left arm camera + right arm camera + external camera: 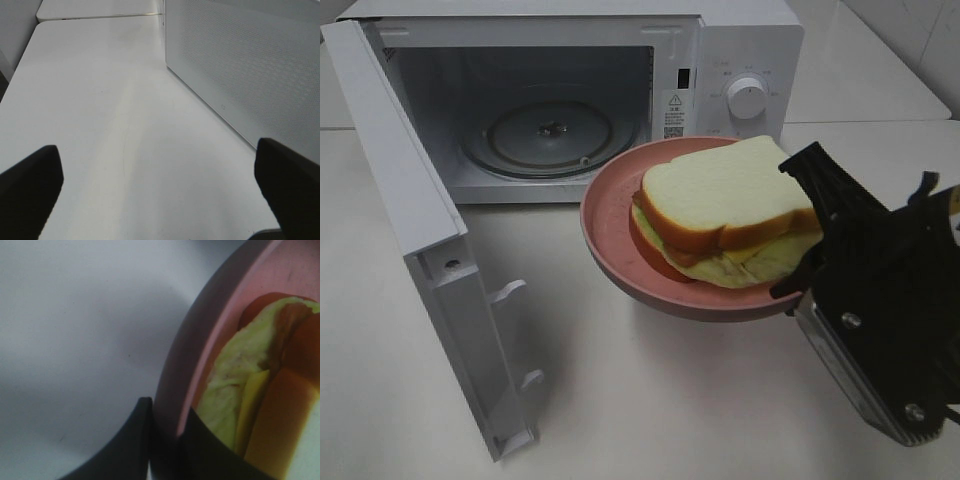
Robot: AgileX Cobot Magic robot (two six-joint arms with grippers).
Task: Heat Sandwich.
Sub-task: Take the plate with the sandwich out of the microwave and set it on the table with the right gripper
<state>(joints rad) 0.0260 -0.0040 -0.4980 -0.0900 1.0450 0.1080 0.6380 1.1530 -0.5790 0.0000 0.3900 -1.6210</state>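
A white microwave (570, 90) stands door open on the white table (650, 400), glass turntable (548, 135) inside

Sandwich (725, 205): thick cream slices, tan crust, red and yellow-green filling, flat on plate (610, 215).

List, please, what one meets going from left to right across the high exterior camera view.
Open white microwave door → round glass turntable inside the microwave → round pink plate → sandwich of pale bread with red and yellow-green filling → black right gripper, closed on the plate's rim.
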